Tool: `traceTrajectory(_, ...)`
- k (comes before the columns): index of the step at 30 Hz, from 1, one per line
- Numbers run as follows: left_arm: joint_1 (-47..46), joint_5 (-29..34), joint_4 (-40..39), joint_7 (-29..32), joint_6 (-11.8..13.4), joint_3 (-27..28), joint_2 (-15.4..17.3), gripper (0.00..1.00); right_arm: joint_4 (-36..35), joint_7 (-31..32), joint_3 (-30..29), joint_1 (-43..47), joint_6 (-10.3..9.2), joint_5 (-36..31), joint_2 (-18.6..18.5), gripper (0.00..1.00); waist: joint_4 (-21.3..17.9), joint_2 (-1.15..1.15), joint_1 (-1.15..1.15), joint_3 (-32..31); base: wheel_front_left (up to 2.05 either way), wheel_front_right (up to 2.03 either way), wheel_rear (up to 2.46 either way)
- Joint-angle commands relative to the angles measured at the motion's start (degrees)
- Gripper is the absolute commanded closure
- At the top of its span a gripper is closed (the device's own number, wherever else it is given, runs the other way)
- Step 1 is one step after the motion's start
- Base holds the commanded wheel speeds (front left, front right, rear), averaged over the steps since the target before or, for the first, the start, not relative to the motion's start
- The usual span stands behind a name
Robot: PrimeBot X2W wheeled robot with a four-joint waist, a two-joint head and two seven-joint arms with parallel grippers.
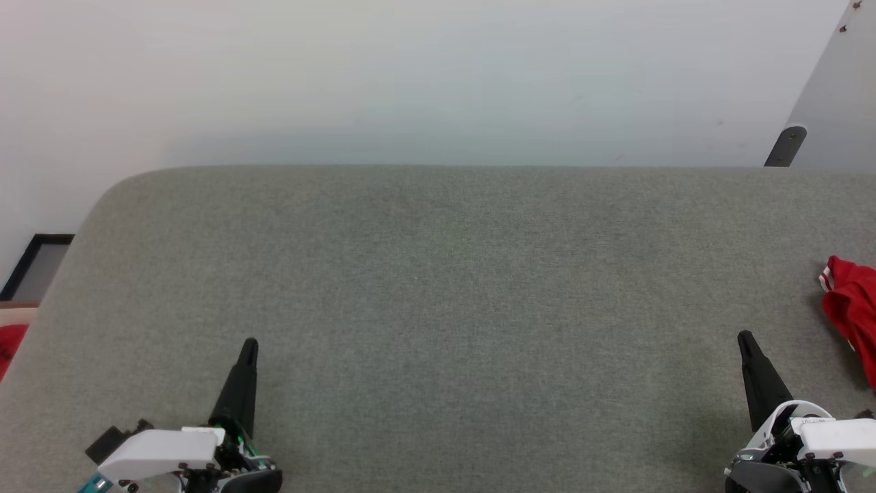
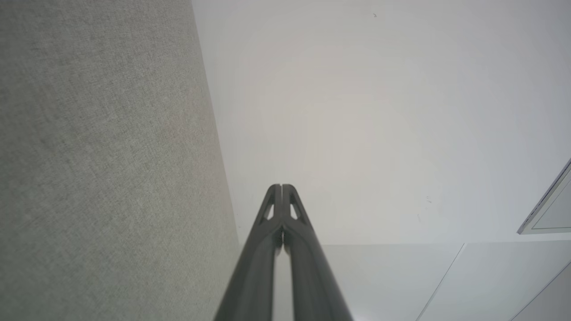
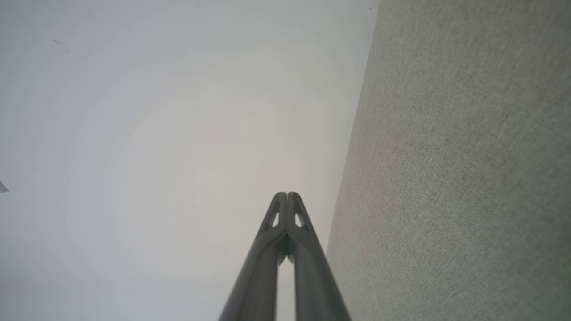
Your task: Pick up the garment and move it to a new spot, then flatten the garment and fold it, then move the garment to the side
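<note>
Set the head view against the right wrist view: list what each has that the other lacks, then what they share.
Head view: the red garment at far right, the left gripper, a dark frame at far left. Right wrist view: the right gripper close up, tips pressed together. Shared: right gripper, grey fabric surface, pale area beyond it.
</note>
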Motion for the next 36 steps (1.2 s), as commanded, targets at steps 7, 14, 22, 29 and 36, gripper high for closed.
traceTrajectory(7,-0.6,-0.1,0.1,0.2,-0.2,0.2,-0.1,1.00,0.0,0.1,0.0,-0.2,0.02,0.3,0.2,1.00,0.0,0.00,0.00,0.0,0.00,0.00,0.00)
traceTrajectory(14,-0.6,-0.1,0.1,0.2,-0.2,0.2,-0.1,1.00,0.0,0.1,0.1,-0.2,0.02,0.3,0.2,1.00,0.0,0.00,0.00,0.0,0.00,0.00,0.00)
traceTrajectory(22,-0.6,-0.1,0.1,0.2,-0.2,0.2,-0.1,1.00,0.0,0.0,0.1,-0.2,0.02,0.3,0.2,1.00,0.0,0.00,0.00,0.0,0.00,0.00,0.00)
traceTrajectory(29,-0.6,-0.1,0.1,0.2,-0.2,0.2,-0.1,1.00,0.0,0.0,0.1,-0.2,0.02,0.3,0.2,1.00,0.0,0.00,0.00,0.0,0.00,0.00,0.00)
traceTrajectory(36,-0.6,-0.1,0.1,0.2,-0.2,0.2,-0.1,1.00,0.0,0.0,0.1,-0.2,0.02,0.3,0.2,1.00,0.0,0.00,0.00,0.0,0.00,0.00,0.00)
